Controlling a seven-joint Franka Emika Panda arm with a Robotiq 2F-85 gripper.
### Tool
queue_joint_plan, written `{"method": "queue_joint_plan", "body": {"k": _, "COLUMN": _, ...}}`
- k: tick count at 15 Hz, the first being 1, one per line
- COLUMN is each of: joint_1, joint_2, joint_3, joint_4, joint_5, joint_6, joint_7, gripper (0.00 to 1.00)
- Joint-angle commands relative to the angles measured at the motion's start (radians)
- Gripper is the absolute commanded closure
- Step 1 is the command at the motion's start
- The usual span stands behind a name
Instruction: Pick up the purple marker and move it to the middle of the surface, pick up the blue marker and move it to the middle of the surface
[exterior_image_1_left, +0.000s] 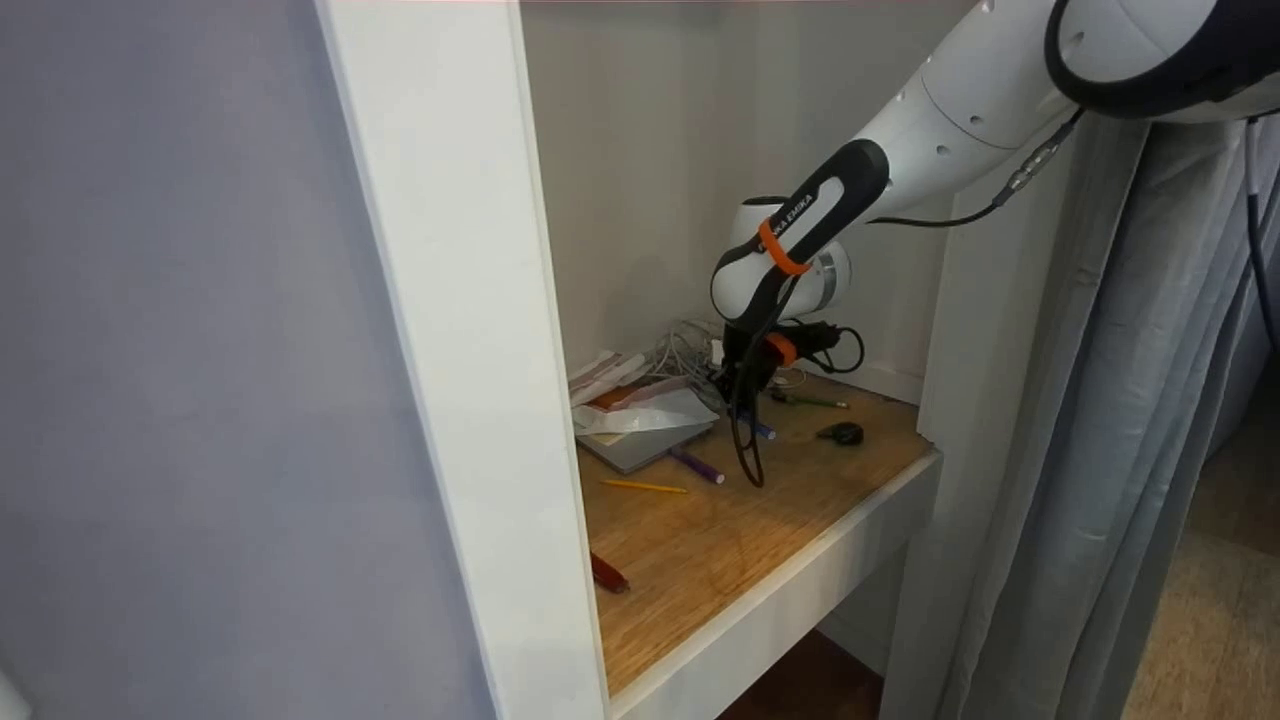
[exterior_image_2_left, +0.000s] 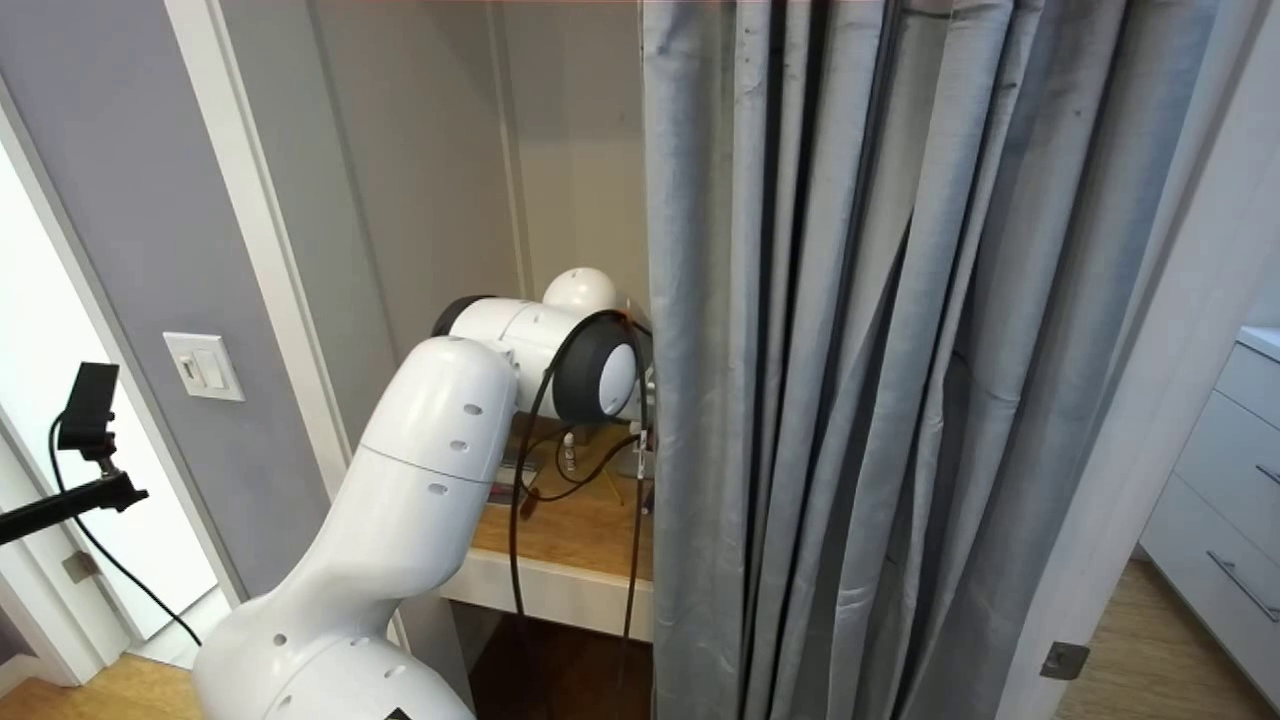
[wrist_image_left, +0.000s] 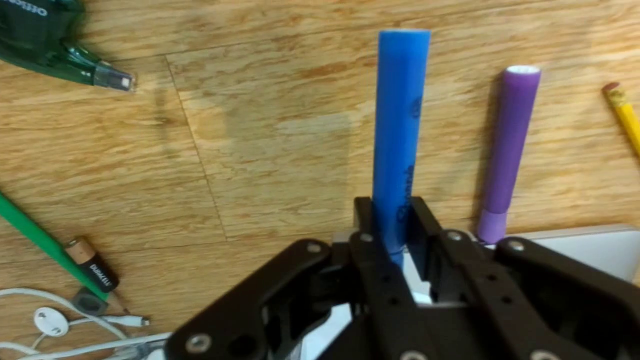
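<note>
My claw (wrist_image_left: 390, 204) grips a blue cylindrical marker (wrist_image_left: 400, 120)

I have it pinched near one end; whether it touches the flat tan wooden surface (exterior_image_1_left: 720, 545), I cannot tell. The purple cylindrical marker (wrist_image_left: 515, 140) lies on that surface. In the wrist view, my blue one is left of the purple marker, a yellow pencil (wrist_image_left: 628, 119) right of it, and a flat grey slab (wrist_image_left: 590, 252) just beside its lower end.

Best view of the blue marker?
Wrist view: the blue marker shows large, most of its length clear, one end clamped in the gripper. In an exterior view, only a bit of the blue marker shows; in an exterior view with arm and curtain in front, I can't spot it.
</note>
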Motion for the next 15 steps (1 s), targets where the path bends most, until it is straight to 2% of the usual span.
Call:
{"method": "queue_joint_plan", "body": {"k": 1, "joint_1": 0.0, "joint_2": 0.069, "joint_3": 0.026, "joint_4": 0.095, "joint_5": 0.006, "joint_6": -0.072, "joint_7": -0.073, "gripper": 0.94}}
{"method": "queue_joint_plan", "body": {"k": 4, "joint_1": 0.007, "joint_2": 0.117, "joint_3": 0.041, "joint_4": 0.158, "joint_5": 0.005, "joint_6": -0.119, "joint_7": -0.109, "gripper": 0.94}}
{"method": "queue_joint_plan", "body": {"k": 15, "joint_1": 0.028, "joint_2": 0.289, "joint_3": 0.049, "joint_4": 0.39, "joint_5": 0.015, "joint_6": -0.237, "joint_7": -0.114, "gripper": 0.94}}
